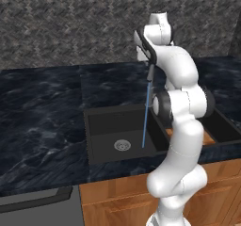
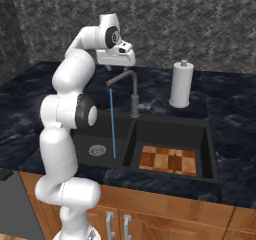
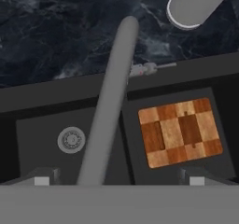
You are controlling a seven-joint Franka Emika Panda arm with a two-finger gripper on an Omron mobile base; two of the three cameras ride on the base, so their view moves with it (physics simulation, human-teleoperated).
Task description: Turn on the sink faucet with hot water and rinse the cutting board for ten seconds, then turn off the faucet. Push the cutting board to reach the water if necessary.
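The spread, empty end effector (image 2: 118,63) hovers above the slim grey gooseneck faucet (image 2: 131,91). Its thin blue water stream (image 2: 112,124) falls into the matte black sink's (image 2: 210,149) left basin; the checkered wooden cutting board (image 2: 168,160) lies flat in the right basin, well apart.

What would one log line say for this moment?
water: running into left basin | cutting board: dry, right basin | pincer: open above faucet

The white arm rises, folds forward at the elbow, and holds its gripper (image 3: 119,178) pointing down, fingers (image 3: 42,180) spread apart.
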